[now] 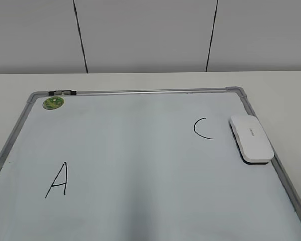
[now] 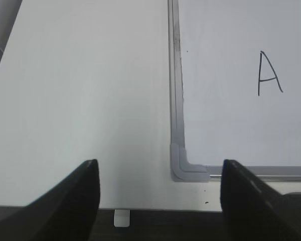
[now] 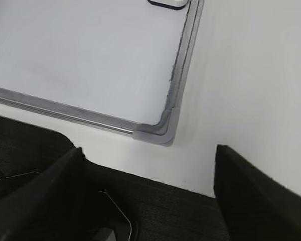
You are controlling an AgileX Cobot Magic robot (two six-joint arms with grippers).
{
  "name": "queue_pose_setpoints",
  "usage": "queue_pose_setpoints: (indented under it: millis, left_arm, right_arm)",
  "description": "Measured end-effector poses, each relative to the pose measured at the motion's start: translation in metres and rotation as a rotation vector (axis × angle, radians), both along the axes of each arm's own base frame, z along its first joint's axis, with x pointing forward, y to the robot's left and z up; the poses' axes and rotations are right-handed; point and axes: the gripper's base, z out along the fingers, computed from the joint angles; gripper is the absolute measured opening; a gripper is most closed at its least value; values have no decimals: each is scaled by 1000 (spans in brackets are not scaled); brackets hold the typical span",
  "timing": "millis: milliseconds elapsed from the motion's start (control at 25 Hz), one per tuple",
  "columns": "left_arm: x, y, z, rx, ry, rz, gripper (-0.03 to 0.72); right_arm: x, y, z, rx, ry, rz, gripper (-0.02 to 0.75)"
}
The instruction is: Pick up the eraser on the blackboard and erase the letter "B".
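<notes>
Here the whiteboard point(image 1: 140, 150) lies flat on the white bench point(image 1: 140, 80), its grey frame running round a pale writing surface. The eraser point(image 1: 251, 138) rests on the board at its right edge, long side along the frame, just right of the drawn "C" point(image 1: 203, 128). An "A" point(image 1: 56, 181) sits near the left side, and a round green sticker point(image 1: 53, 103) marks the far left corner. No letter "B" is visible on the board. The left claw point(image 2: 160, 201) hangs released above the near left corner cap point(image 2: 183, 165), grasping nothing. The right claw point(image 3: 150, 196) hangs released beside the near right corner cap point(image 3: 158, 131), likewise holding nothing
</notes>
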Motion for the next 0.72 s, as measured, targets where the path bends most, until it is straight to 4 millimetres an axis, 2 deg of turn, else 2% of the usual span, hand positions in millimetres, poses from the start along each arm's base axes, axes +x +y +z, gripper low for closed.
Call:
queue_pose_setpoints:
  millis: [200,720]
  left_arm:
    - [2,0,0,3,-75,-3,563]
    - [4,0,-2,2,-88,-4,563]
  right_arm:
    - [0,0,0,0,0,4,590]
    - [0,0,0,-1,-2,5,590]
